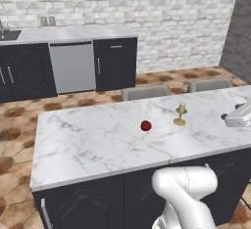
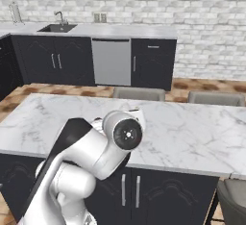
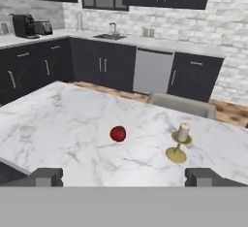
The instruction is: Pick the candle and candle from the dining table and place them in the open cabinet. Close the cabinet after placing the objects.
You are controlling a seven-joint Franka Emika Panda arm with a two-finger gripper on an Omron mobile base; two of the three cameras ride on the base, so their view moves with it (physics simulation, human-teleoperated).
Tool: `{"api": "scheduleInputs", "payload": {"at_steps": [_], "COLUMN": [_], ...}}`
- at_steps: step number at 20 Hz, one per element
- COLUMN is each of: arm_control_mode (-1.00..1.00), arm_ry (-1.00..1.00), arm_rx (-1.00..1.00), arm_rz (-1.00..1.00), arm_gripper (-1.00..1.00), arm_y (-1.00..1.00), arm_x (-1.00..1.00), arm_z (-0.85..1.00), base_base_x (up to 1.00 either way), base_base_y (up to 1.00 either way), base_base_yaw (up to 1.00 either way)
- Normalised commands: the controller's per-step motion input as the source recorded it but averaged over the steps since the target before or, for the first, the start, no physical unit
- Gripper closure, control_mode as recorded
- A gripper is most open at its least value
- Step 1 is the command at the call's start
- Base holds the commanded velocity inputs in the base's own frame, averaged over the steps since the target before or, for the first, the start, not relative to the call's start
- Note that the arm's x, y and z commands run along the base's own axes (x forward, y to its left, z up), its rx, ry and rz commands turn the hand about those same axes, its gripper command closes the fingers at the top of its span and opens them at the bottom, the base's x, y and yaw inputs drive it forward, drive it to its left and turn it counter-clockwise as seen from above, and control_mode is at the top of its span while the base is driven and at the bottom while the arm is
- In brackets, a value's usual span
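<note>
I see my gripper (image 3: 124,176) spread wide, empty, hovering over the marble tabletop (image 3: 63,124). The cream candle on its brass candlestick (image 3: 179,143) stands upright just beside a red candle (image 3: 117,133).

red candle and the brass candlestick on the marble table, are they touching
Apart. In the hand view, bare marble lies between the red candle and the candlestick; the left base view shows the same gap on the dining table.
</note>
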Motion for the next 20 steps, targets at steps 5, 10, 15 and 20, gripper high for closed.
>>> {"api": "scheduleInputs", "payload": {"at_steps": [5, 10, 15, 20], "arm_control_mode": [-1.00, -1.00, -1.00, -1.00], "arm_ry": [-0.08, 0.00, 0.00, 0.00], "arm_rx": [0.00, -0.02, 0.00, 0.00], "arm_rz": [0.03, 0.04, 0.04, 0.04], "arm_gripper": [-1.00, -1.00, -1.00, -1.00], "arm_y": [-0.02, -0.02, -0.03, -0.10], "arm_x": [0.03, 0.25, 0.40, 0.36], "arm_z": [-0.23, -0.29, -0.30, -0.36], "base_base_x": [0.00, 0.00, 0.00, 0.00], "base_base_y": [0.00, 0.00, 0.00, 0.00], "base_base_yaw": [0.00, 0.00, 0.00, 0.00]}}
